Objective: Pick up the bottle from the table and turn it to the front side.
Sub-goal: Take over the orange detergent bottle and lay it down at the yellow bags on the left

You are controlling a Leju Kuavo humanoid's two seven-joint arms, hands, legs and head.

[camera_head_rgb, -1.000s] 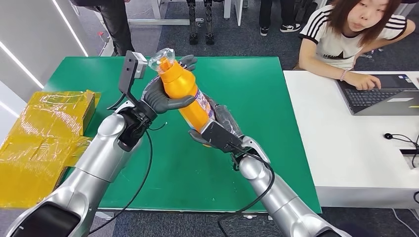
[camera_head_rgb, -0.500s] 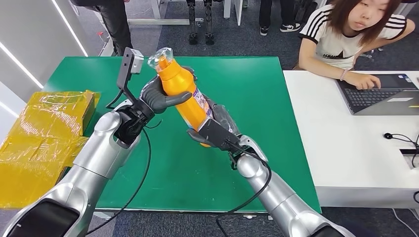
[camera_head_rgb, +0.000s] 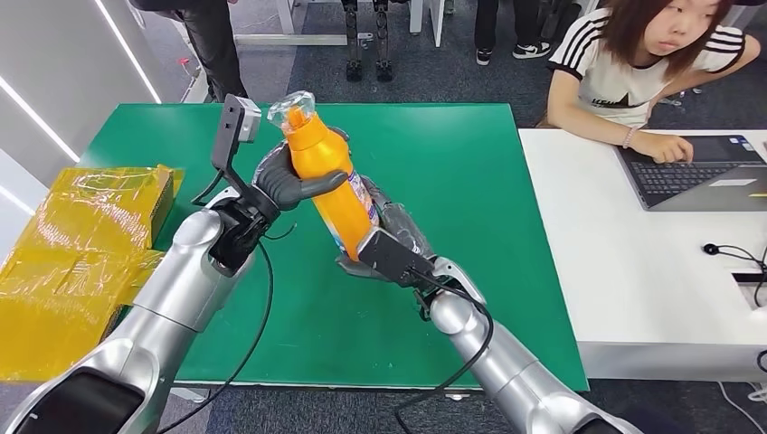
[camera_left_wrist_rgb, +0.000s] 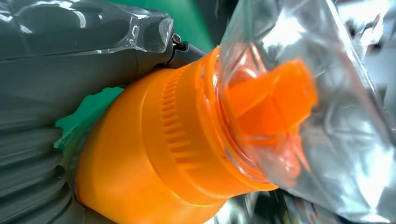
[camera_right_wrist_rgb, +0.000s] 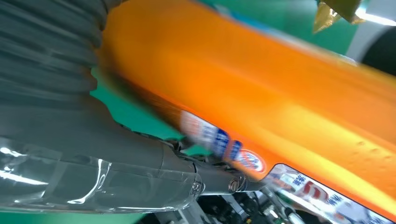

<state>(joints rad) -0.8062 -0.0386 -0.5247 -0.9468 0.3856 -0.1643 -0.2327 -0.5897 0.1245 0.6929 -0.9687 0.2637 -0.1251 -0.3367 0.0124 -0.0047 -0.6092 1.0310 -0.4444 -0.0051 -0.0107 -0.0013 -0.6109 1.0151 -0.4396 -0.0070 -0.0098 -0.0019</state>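
I see my right hand [camera_head_rgb: 384, 242] nearest to me, its fingers opening to let go of the lower body of the orange bottle [camera_head_rgb: 333, 181]. In the right wrist view the bottle [camera_right_wrist_rgb: 261, 93] lies across the grey thumb, and a printed label [camera_right_wrist_rgb: 224, 144] with blue and red marks faces that camera; the print is blurred, so I cannot read it.

I see the bottle held clear above the green bench [camera_head_rgb: 470, 181], tilted so that its cap end leans away from me and toward my left side. The base is beside my right hand, and the neck sits in my left hand [camera_head_rgb: 285, 176].

My left hand grips the upper body just below the cap, the thumb lying across the near face of the bottle and the other fingers curled behind it. In the left wrist view I see the ribbed orange cap [camera_left_wrist_rgb: 187, 135] and an orange spout wrapped in a clear plastic film [camera_left_wrist_rgb: 327, 121]. A camera bracket [camera_head_rgb: 233, 127] stands up from my left wrist, beside the cap.

On my left, at the bench edge, I see yellow packages in clear wrap [camera_head_rgb: 81, 253].

To my right stands a white desk [camera_head_rgb: 615, 271] touching the green bench. A person [camera_head_rgb: 651, 54] sits behind it, one hand on a laptop [camera_head_rgb: 696, 176]. A black cable [camera_head_rgb: 737, 258] lies nearer on that desk.

Beyond the green bench I see legs of standing people on the dark floor [camera_head_rgb: 434, 63]
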